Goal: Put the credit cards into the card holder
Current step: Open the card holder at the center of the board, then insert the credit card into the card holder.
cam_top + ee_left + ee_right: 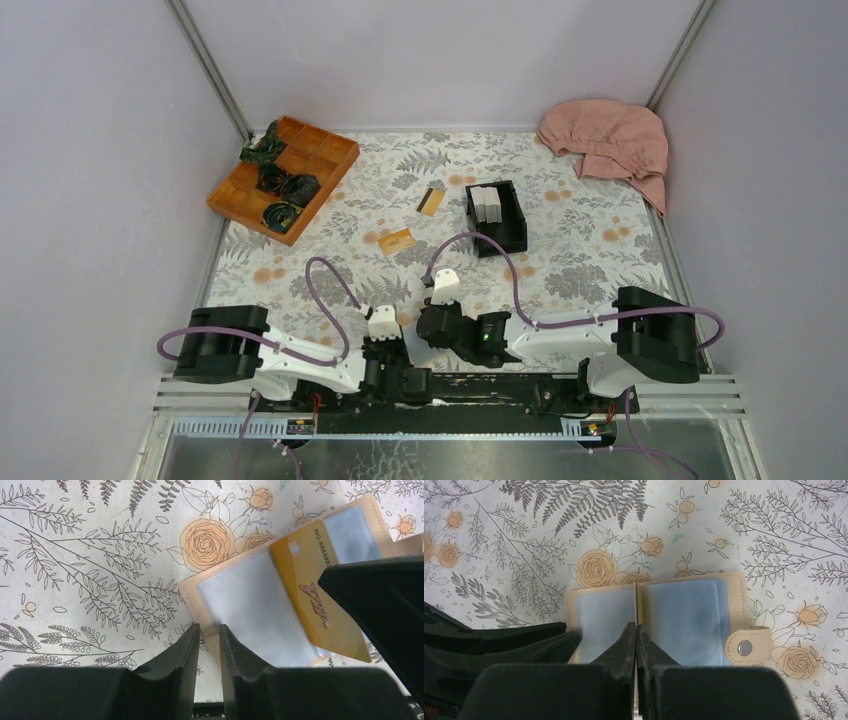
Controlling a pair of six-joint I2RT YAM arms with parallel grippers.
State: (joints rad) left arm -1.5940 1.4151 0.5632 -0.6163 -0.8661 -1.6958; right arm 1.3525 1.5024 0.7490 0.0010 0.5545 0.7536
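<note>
The tan card holder [694, 615] lies open on the floral cloth, clear sleeves up and snap tab [746, 647] at its right. My right gripper [636, 626] is shut on a gold credit card [320, 607]. It holds the card on edge over the fold, so the card shows only as a thin line in the right wrist view. My left gripper [210, 627] stands narrowly open astride the card holder's [245, 610] left edge, gripping nothing. Two more credit cards lie farther out, one plain [397, 241] and one with a black band [430, 201]. In the top view both wrists partly hide the card holder.
A black open box [496, 217] holding white blocks stands to the right of the cards. At the back left is an orange compartment tray [283, 172] with dark green items. A pink cloth [607, 138] lies in the back right corner. Walls close in on three sides.
</note>
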